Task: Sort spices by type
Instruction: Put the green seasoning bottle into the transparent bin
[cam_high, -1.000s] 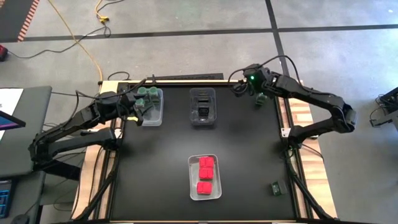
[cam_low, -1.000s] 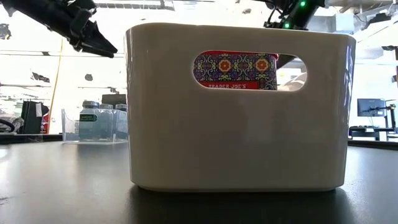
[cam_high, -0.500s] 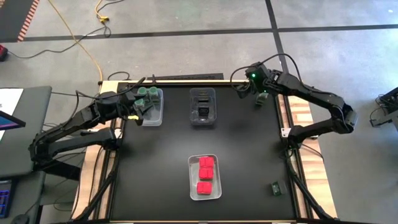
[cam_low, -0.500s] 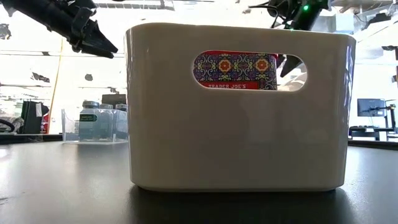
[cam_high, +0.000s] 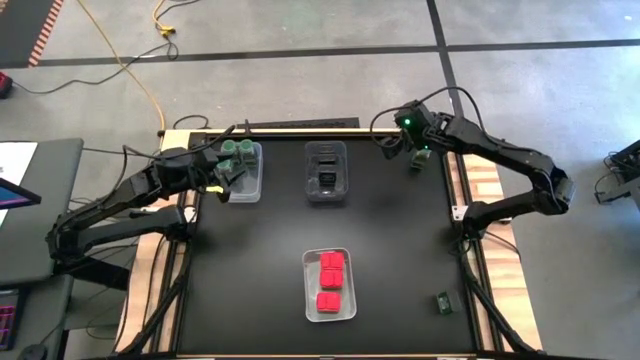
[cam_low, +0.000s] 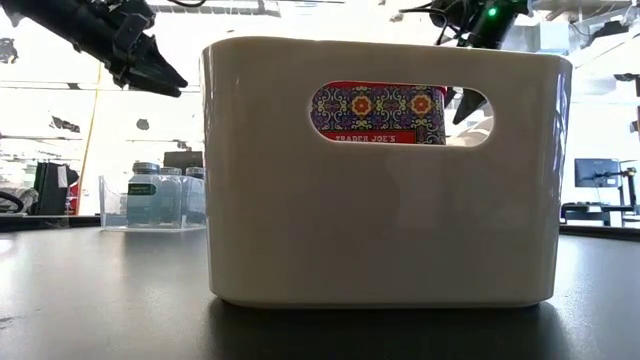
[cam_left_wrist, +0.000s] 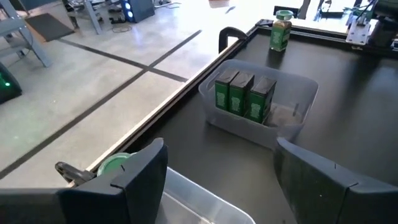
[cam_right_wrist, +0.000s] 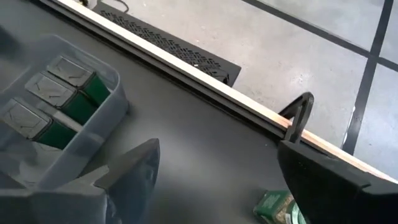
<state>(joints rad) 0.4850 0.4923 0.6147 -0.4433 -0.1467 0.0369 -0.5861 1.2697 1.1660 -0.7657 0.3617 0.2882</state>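
Here, the right gripper (cam_right_wrist: 211, 180), fingers spread wide, hovers above a round green-lidded glass jar (cam_high: 418, 161); the left gripper (cam_left_wrist: 217, 180), partly open, hovers over the clear plastic jar bin (cam_high: 246, 186).

Right tool (cam_high: 417, 152) barely moved in high view vs 1 s ago, now over green-lidded jar (cam_high: 417, 161) near counter's (cam_high: 400, 250) top-right corner. Left tool (cam_high: 222, 172) nearly still.

Even overhead light; low view's background blown out; near bin (cam_low: 380, 200) soft.
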